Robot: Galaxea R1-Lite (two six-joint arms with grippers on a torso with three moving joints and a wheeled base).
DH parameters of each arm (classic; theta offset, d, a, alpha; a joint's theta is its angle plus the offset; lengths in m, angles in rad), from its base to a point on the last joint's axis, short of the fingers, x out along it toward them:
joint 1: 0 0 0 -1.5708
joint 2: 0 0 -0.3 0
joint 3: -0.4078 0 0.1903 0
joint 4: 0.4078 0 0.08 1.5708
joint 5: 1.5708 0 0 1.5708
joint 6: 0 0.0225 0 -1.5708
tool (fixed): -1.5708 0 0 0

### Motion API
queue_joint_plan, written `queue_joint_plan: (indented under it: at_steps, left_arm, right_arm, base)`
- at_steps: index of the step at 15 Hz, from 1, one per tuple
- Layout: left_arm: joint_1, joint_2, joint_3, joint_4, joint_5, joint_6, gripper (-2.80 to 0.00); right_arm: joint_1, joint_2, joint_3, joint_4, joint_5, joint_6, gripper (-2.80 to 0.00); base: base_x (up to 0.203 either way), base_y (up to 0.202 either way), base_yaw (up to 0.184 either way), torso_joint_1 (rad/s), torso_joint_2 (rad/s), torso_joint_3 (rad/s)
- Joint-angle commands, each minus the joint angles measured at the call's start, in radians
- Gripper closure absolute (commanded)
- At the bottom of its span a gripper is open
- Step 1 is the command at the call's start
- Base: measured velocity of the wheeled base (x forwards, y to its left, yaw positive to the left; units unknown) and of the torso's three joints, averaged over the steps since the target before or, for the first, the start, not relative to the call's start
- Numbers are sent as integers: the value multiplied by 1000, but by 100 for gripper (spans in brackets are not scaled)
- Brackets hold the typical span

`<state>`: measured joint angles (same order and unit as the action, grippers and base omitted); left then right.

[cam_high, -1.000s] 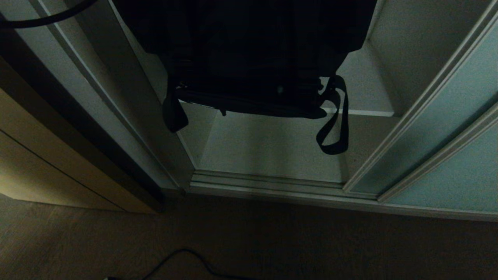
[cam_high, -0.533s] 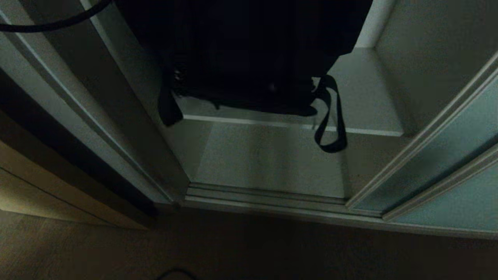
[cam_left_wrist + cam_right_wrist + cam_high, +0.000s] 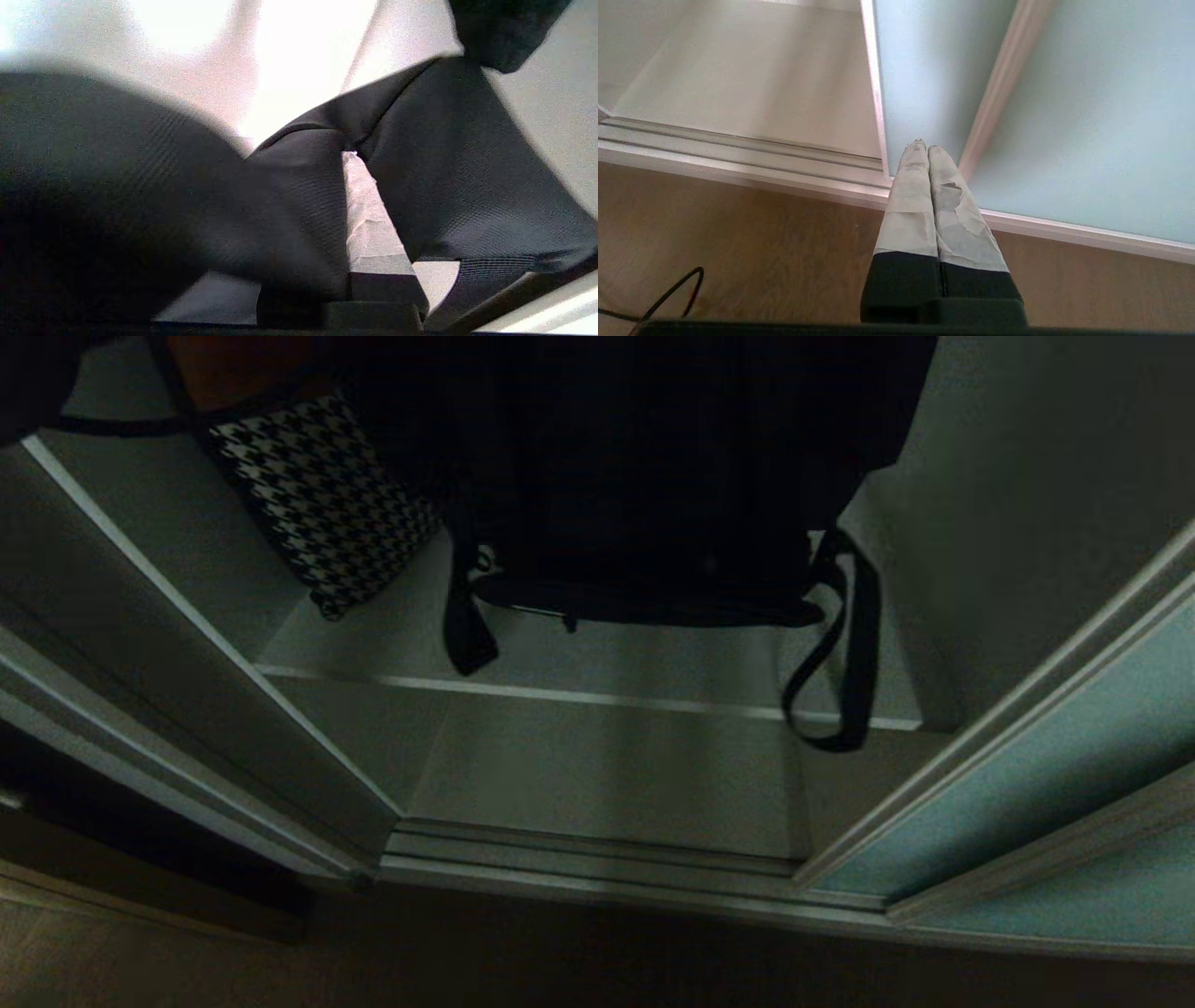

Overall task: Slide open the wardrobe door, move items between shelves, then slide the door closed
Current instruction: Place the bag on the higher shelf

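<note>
One black bag (image 3: 653, 476) hung over a white shelf (image 3: 597, 695) in the open wardrobe, pinched in the left gripper (image 3: 357, 196). The right gripper (image 3: 927, 151), fingers pressed together, idled beside the sliding door (image 3: 1087, 116).

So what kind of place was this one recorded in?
Most likely a bedroom or dressing area in a home: a built-in wardrobe with a frosted sliding wardrobe door pushed aside, white shelves inside holding a houndstooth bag, a hanging black fabric bag, and wood-look flooring.

We see our right gripper (image 3: 927, 148) with two long fingers (image 3: 908, 210) wrapped in worn grey tape above black bases.
</note>
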<state>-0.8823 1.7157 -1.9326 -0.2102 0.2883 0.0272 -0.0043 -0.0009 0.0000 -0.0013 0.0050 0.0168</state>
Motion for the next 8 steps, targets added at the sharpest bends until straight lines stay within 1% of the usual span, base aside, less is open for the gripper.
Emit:
queue_joint_plan:
  at_steps: [1, 3, 5, 6, 8]
  left_arm:
    - [8, 27, -2, -6, 48, 0, 0]
    - [31, 53, -3, -8, 98, -2, 0]
    - [75, 54, -5, -13, 99, -1, 0]
    - [96, 57, -5, -46, 95, 2, 0]
    - [131, 88, -5, -165, 74, 3, 0]
  right_arm:
    - [0, -1, 0, 0, 0, 0, 0]
    - [0, 1, 0, 0, 1, 0, 0]
    - [0, 1, 0, 0, 0, 0, 0]
    - [0, 1, 0, 0, 0, 0, 0]
    - [0, -1, 0, 0, 0, 0, 0]
  base:
    - [0, 0, 0, 0, 0, 0]
    - [0, 0, 0, 0, 0, 0]
    - [0, 0, 0, 0, 0, 0]
    - [0, 0, 0, 0, 0, 0]
    - [0, 0, 0, 0, 0, 0]
